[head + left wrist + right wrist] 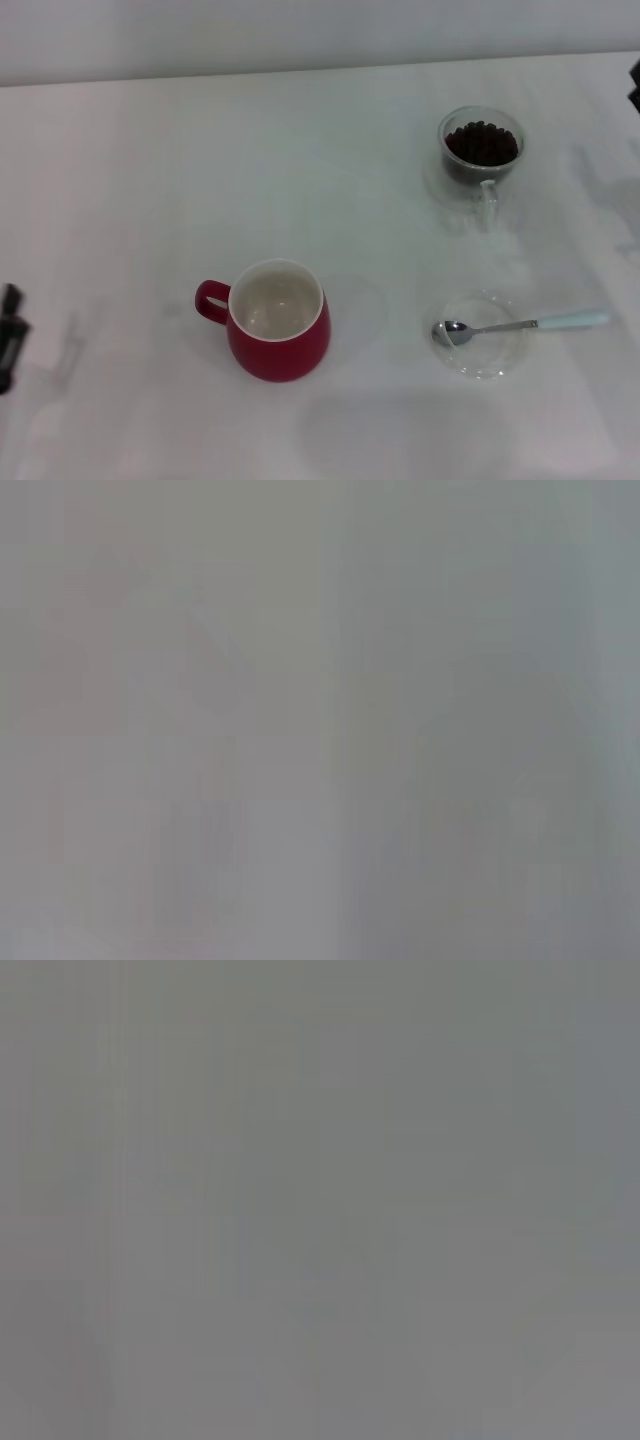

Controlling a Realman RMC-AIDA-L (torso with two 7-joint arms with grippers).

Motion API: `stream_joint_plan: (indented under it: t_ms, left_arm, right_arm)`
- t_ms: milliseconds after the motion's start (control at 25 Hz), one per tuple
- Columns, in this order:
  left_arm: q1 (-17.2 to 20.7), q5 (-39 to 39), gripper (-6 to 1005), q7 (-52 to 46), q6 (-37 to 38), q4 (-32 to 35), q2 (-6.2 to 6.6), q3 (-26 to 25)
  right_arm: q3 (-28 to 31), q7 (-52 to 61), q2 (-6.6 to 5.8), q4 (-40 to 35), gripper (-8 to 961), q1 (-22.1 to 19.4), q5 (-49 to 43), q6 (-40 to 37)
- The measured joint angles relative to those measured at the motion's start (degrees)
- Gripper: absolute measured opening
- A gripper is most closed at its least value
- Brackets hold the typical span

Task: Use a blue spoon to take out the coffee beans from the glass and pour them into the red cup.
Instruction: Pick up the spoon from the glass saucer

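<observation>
On white table (150,180), head view:

1. Red cup (278,335): near centre, towards the front, upright, handle pointing to the robot's left. White inside, no contents seen.
2. Glass (481,155): far right, upright, clear handle turned towards the robot. Holds item 3.
3. Beans (482,142): dark heap filling the glass to about its rim.
4. Saucer (480,358): clear, flat, front right, in line with the glass and well apart from it; right of the cup, with bare table between.
5. Spoon (520,324): lying across the saucer, metal bowl on the saucer's left part, pale blue handle reaching out past its right rim over the table. Nothing grips it.
6. Left gripper (8,335): dark part at the left edge of view, level with the cup, well apart from it. Finger state: cannot tell.
7. Right gripper (635,85): dark sliver at the right edge, beyond the glass. Finger state: cannot tell.

Both wrist views: featureless grey; nothing can be made out.
</observation>
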Motion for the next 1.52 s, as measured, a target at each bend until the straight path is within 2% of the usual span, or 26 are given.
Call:
stream_joint_plan:
  t_ms: [120,280,400,640,760,1040,1520]
  left_arm:
    - [-0.86,-5.16,728,-6.06,-0.08,-1.56,0.11,0.00]
    - [-2.41,-9.16,727,-7.53,-0.22,-2.41,0.15,0.01]
    - [-4.24,-10.25,726,-7.47,-0.29,-3.36,0.27,-0.01]
    - [-8.28,-11.89,726,-7.33,-0.47,-5.79,0.30,-0.02]
    - [-9.55,-12.13,726,-7.28,-0.56,-6.38,0.30,-0.02]
    - [-10.13,-13.01,726,-7.26,-0.62,-6.47,0.30,-0.02]
    - [-10.39,-13.02,726,-7.49,-0.61,-7.09,0.29,-0.02]
  right_arm:
    - [-1.32,1.79,-0.27,1.15,820,-1.95,-0.06,-2.38]
    - [-4.52,6.70,-0.50,6.97,820,-3.36,-0.33,-8.77]
    - [-5.48,13.94,-0.46,13.89,820,-4.88,-2.64,-14.41]
    - [-5.26,18.55,-0.33,18.95,818,-7.77,-7.48,-20.69]
    - [-5.20,20.78,-0.24,19.09,817,-11.20,-10.17,-24.05]
    - [-5.50,31.23,-0.19,19.60,814,-14.36,-12.83,-26.51]
    - [-4.81,49.78,0.00,19.20,811,-15.62,-21.79,-24.95]
